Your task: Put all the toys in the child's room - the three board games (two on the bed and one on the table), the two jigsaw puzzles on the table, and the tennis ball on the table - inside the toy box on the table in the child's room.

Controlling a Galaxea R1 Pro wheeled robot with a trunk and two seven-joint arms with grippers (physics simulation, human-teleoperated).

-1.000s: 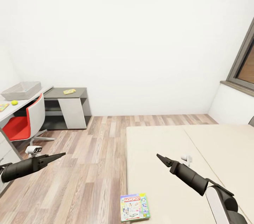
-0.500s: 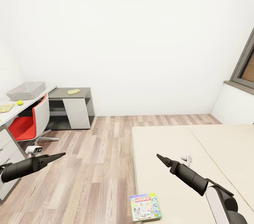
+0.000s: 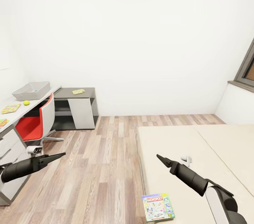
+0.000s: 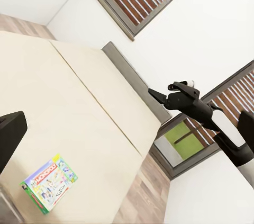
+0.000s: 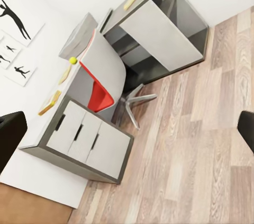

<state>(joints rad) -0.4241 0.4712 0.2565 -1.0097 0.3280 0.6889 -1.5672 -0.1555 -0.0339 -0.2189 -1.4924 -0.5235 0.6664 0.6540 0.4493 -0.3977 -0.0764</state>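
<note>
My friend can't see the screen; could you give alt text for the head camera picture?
A colourful board game lies at the near corner of a cream bed. Two dark pincers, left and right, reach forward empty. Far left, a grey table holds a toy box and tennis ball.

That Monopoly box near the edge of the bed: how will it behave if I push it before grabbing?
The Monopoly box looks flat and stiff, so it should slide rather than tip. It lies near the edge of the bed, so an outward push could drop it to the floor.
</note>
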